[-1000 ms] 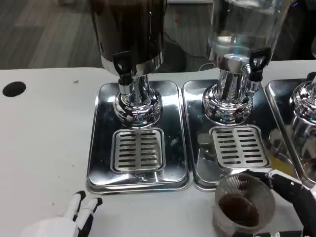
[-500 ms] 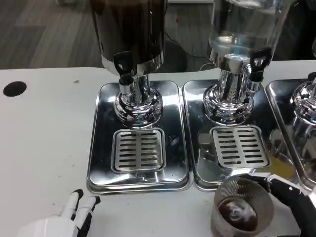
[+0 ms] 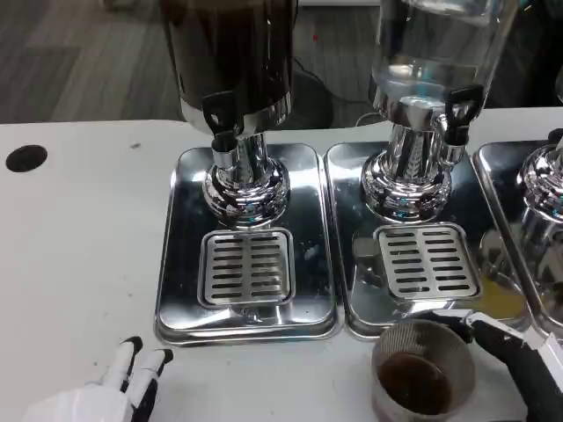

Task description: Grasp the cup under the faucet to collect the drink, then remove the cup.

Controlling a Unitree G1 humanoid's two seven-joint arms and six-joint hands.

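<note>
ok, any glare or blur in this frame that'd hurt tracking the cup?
Head view: strong reflections on the steel drip trays and dispenser bases; the clear cup with brown drink reads fine; the right hand is cropped by the frame edge; overall slightly soft, no motion blur.

- We see a white desk (image 3: 79,237) spanning the foreground, its far edge running across the upper part of the view.
- We notice a round black hole (image 3: 25,158) in the desk near its left edge.
- Beyond the desk we make out a grey floor (image 3: 79,61) with a streaked, plank-like pattern.
- We see bright overhead light glinting off the steel drip trays.
</note>
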